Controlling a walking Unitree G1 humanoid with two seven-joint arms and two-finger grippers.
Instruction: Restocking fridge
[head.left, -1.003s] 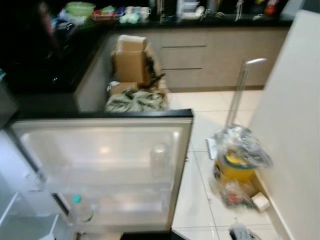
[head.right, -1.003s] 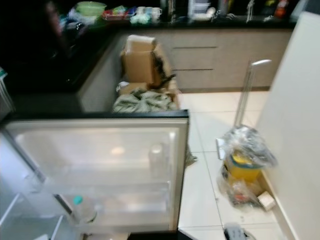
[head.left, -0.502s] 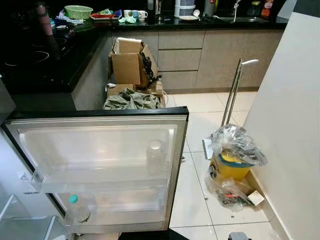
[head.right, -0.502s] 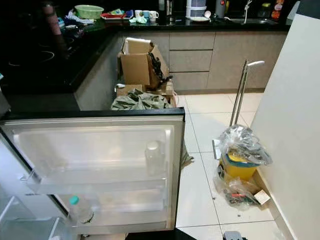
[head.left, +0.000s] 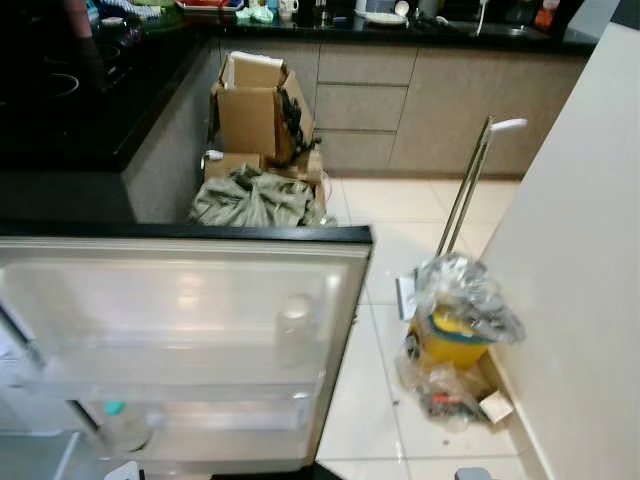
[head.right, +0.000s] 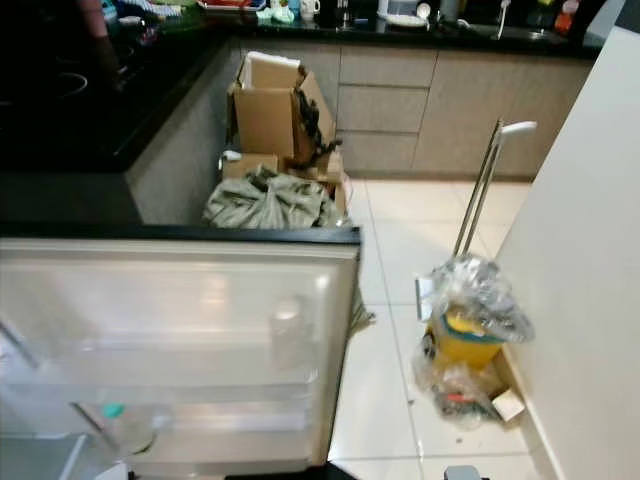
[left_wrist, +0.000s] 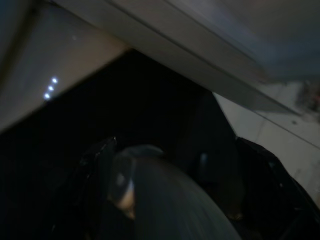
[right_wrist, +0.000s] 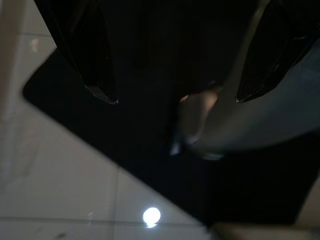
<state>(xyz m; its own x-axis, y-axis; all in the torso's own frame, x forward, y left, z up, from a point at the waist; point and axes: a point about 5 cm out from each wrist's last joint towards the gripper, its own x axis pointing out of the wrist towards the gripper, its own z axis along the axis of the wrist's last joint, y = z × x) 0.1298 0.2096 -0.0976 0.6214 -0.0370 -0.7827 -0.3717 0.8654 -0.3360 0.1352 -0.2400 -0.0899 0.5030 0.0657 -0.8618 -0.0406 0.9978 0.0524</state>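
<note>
1. Facing you, the open fridge door (head.left: 180, 330) carries a teal-capped bottle (head.left: 120, 425) on its near-left shelf.
2. Your left gripper (left_wrist: 170, 190) is open and empty.
3. Your right gripper (right_wrist: 172, 95) has its fingers apart.

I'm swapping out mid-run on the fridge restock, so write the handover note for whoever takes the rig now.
Left gripper: open, with nothing between its fingers.
Right gripper: open, fingers spread, hanging over the floor tiles.
Fridge door stands wide open in front of the robot. Its upper door shelf holds one clear bottle; the lower shelf holds a green-capped bottle.
Done: door opened, two bottles in the door.
Left: close the door. Mind the bagged yellow bin on the floor to the right.
</note>
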